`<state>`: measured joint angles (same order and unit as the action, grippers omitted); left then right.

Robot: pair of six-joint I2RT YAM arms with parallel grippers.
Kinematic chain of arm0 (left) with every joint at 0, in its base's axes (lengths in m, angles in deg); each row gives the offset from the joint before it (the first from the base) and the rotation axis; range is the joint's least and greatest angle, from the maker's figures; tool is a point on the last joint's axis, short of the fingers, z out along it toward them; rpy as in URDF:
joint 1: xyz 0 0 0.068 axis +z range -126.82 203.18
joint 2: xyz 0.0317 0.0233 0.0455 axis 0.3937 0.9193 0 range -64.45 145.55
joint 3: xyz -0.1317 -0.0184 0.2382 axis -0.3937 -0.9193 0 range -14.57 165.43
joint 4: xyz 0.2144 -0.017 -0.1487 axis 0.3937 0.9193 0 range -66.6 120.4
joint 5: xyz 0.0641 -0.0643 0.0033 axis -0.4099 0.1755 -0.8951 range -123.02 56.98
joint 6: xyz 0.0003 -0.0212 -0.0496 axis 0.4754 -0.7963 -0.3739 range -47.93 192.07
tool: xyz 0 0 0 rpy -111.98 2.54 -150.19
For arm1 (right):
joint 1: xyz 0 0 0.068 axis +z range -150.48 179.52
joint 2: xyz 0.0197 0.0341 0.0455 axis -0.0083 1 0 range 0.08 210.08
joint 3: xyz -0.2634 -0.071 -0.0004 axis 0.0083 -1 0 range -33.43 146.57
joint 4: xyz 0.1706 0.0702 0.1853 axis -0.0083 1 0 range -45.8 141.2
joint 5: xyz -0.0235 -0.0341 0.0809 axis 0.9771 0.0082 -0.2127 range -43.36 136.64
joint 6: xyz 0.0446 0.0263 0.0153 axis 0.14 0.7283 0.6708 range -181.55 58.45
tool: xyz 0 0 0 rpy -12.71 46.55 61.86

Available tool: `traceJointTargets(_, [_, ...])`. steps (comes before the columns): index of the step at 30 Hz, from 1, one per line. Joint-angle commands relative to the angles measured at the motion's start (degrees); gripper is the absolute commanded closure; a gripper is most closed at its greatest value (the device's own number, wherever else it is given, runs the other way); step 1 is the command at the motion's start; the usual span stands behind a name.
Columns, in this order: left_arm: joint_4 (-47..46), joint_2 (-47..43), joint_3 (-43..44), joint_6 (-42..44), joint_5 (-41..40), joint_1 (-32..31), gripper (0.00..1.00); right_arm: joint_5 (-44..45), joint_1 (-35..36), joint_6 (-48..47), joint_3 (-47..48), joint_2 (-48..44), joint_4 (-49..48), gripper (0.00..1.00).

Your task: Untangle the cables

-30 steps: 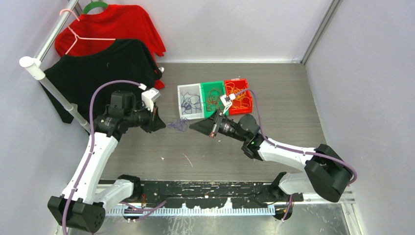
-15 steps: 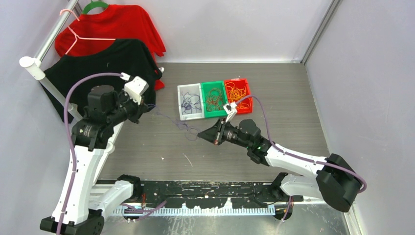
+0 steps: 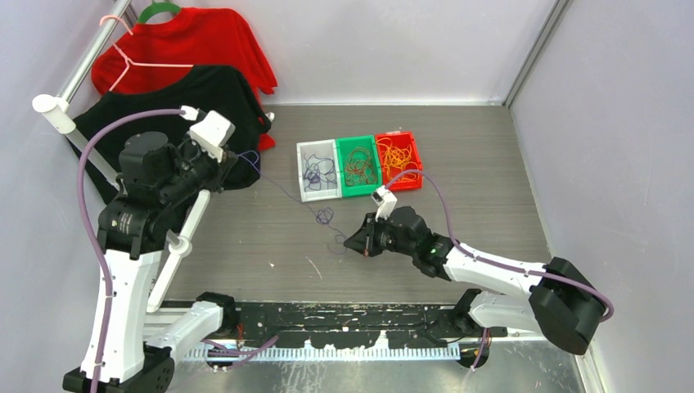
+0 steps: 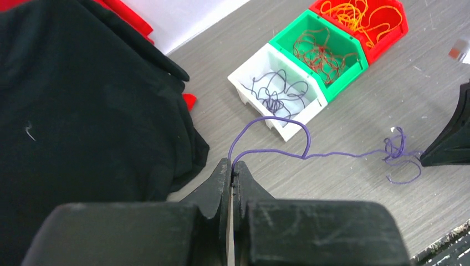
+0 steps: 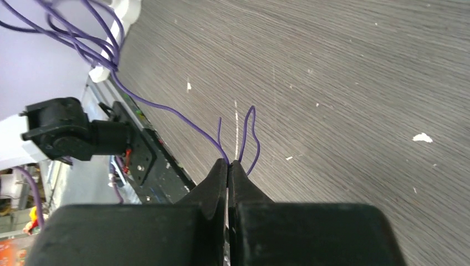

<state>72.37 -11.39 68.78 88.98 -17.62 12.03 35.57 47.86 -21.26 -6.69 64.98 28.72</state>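
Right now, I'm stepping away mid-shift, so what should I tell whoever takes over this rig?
Left end effector: shut on one end of a purple cable, beside the black shirt.
Right end effector: shut on the other end, low over the table.
A small knot sits along the stretch between them.
Done: other cables sorted by colour into white bin, green bin, red bin.
Left: free the knot, bin the cable.

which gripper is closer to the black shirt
Left. The left gripper, pinching the purple cable, hangs beside the black shirt's edge; the right gripper is far off, in front of the green bin.
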Motion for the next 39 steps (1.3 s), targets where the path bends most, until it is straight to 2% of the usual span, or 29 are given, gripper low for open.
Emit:
traceJointTargets(1, [-4.9,0.6,5.0,0.4,-1.5,-0.1,1.00,2.9,0.6,-3.2,-0.9,0.7,2.0,0.98])
traceJointTargets(6, [-4.3,1.5,8.3,-1.7,-0.7,-0.1,1.00,5.2,1.1,-3.6,-1.4,0.6,1.9,0.98])
traceJointTargets(9, [-6.4,1.7,10.3,-1.6,-3.4,0.0,1.00,9.0,1.1,-4.3,-1.2,0.4,5.9,0.98])
traceJointTargets(15, [-13.5,2.2,14.0,0.8,-9.0,-0.1,1.00,13.1,1.1,-3.4,-3.2,0.5,7.5,0.98])
traceJointTargets(20, [-20.7,1.7,13.8,2.9,-16.2,-0.1,1.00,18.2,1.1,-1.6,-5.0,-0.5,8.6,0.98])
traceJointTargets(26, [-20.8,1.0,13.5,2.7,-15.2,0.0,1.00,22.0,1.1,-0.6,-6.2,-3.0,11.2,0.99])
traceJointTargets(31, [-25.5,0.9,13.4,5.4,-19.5,-0.1,1.00,27.5,1.1,1.1,-6.4,-6.0,16.5,0.99])
traceJointTargets(34, [-22.5,1.0,15.1,3.8,-15.7,-0.1,1.00,26.5,1.1,2.0,-8.4,-8.3,12.3,0.98])
traceJointTargets(39, [-9.4,1.4,15.5,-2.9,2.4,-0.1,1.00,19.3,1.1,-0.5,-9.0,-8.6,1.4,0.92])
